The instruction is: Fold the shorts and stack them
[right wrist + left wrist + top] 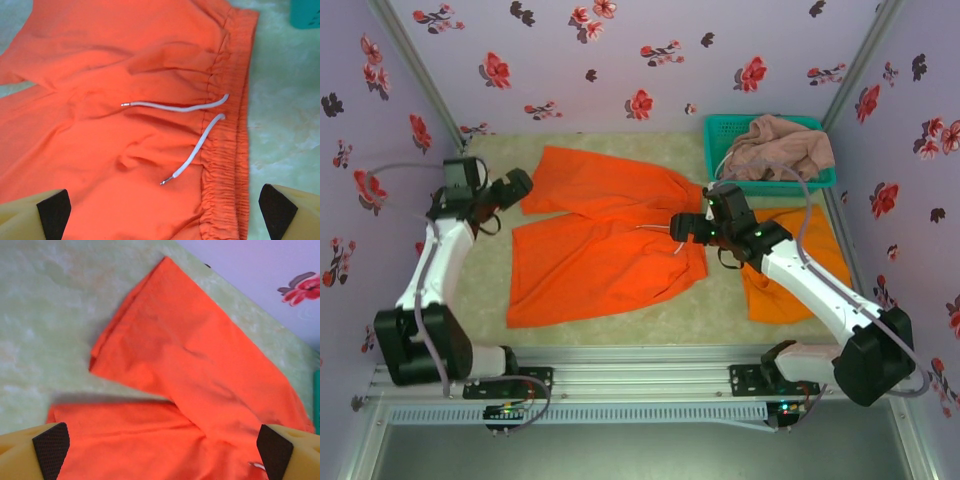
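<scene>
One pair of bright orange shorts (600, 240) lies spread flat mid-table, legs to the left, waistband to the right. My left gripper (518, 185) hovers open over the far leg's hem (200, 355), its pads (50, 447) wide apart with nothing between them. My right gripper (680, 226) is open above the elastic waistband (230, 150), where two white drawstrings (175, 106) lie loose on the cloth. A second orange pair (820, 262) lies folded at the right, partly under the right arm. The pink-beige shorts (782, 145) sit bunched in the basket.
A teal mesh basket (720, 135) stands at the back right corner. Floral walls close in the left, back and right sides. Bare pale-green mat (490, 290) shows left of and in front of the spread shorts.
</scene>
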`<act>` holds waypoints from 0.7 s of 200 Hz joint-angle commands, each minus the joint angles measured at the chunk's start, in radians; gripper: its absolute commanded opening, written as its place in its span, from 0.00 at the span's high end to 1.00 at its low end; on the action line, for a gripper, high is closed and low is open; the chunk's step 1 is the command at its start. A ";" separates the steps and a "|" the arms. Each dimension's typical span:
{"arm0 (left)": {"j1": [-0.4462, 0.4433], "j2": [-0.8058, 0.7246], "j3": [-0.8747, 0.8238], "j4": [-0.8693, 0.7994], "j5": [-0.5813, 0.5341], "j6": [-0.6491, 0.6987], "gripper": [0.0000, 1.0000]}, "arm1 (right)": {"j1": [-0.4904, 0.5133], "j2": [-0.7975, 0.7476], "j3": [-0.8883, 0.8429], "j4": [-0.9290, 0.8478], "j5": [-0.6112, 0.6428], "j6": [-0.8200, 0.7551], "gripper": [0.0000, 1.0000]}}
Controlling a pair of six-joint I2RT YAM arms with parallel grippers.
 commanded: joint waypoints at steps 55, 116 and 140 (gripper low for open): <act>-0.030 -0.438 -0.477 -0.095 -0.039 -0.337 0.01 | 0.029 0.045 -0.125 0.096 0.002 0.172 0.01; -0.062 -0.610 -0.423 -0.676 -0.289 -0.536 0.06 | 0.028 -0.028 -0.230 0.121 0.048 0.238 0.01; -0.086 -0.623 -0.430 -0.790 -0.291 -0.639 0.11 | 0.026 -0.033 -0.232 0.108 0.063 0.240 0.01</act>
